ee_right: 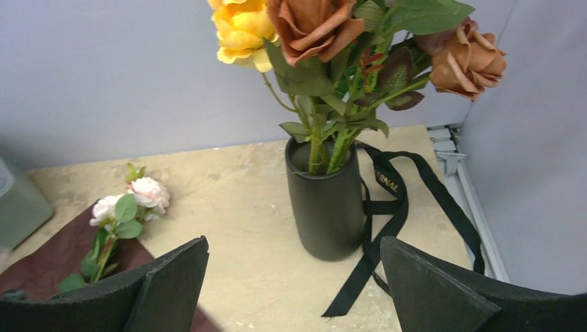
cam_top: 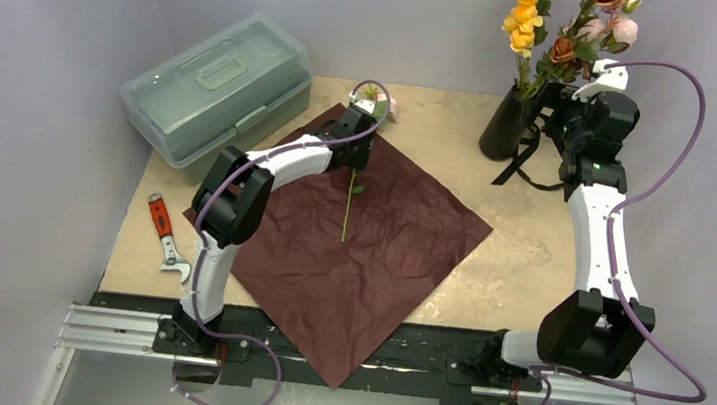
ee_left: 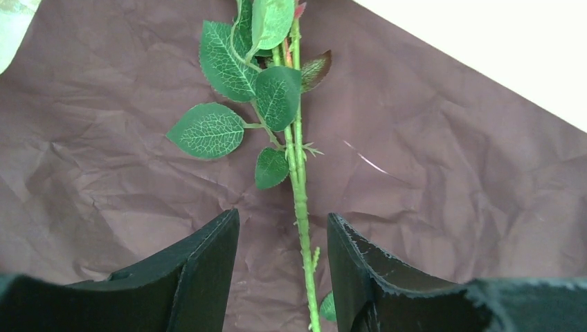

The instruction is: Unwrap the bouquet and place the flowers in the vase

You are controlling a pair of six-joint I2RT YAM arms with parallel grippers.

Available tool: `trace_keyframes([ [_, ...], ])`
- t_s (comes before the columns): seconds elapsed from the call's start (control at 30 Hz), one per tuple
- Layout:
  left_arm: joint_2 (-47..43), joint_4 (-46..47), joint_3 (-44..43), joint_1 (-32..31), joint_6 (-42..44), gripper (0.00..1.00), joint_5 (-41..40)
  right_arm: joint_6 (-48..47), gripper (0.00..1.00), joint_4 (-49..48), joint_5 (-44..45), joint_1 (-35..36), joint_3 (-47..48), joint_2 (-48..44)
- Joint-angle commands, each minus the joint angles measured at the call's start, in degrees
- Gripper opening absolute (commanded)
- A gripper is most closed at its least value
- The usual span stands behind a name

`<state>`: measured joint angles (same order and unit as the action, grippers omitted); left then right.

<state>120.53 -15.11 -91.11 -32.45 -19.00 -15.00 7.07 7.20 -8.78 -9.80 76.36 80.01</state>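
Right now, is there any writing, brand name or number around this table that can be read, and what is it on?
"ERNAL": gold letters on the black ribbon lying beside the vase. The start of the word is hidden in a fold.
Wrench: any marking is too small to read.
No other lettering shows in any view.

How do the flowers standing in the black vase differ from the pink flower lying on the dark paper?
The bunch stands upright in the black vase; the pink flower lies flat on the maroon paper. The bunch has yellow and dusky orange-brown blooms; the pink flower's blooms are pale pink. The bunch is several stems packed together; the pink flower is a lone stem. Both have green stems with leaves.
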Motion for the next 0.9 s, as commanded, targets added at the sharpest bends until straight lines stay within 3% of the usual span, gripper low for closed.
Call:
trace_keyframes([
  [0.0,2.9,-1.1,-4.2,-0.5,-1.3,0.48,-4.5,0.2,0.98,0.9,-4.6,-0.1,-0.6,-2.5],
  [0.33,8.7,-3.9,-8.5,-0.4,-3.8,0.37,-3.9,1.6,0.98,2.1,-8.4,-0.1,0.5,-2.7],
  [0.43,8.8,-4.3,-9.1,-0.4,-4.3,0.24,-4.1,1.8,0.98,2.0,-9.1,-0.1,1.0,-2.4],
  [0.57,7.4,-5.4,-9.4,0.1,-5.8,0.01,-4.3,2.5,0.98,2.2,-11.6,-0.1,1.9,-1.6],
  [0.7,3.2,-3.9,-7.4,1.4,-9.3,0.0,-0.6,3.1,0.98,2.5,-16.9,0.0,2.6,-0.6],
  [0.87,-7.0,11.1,2.4,3.8,-11.1,0.0,7.5,4.9,0.98,2.6,-22.8,1.0,3.5,0.6],
])
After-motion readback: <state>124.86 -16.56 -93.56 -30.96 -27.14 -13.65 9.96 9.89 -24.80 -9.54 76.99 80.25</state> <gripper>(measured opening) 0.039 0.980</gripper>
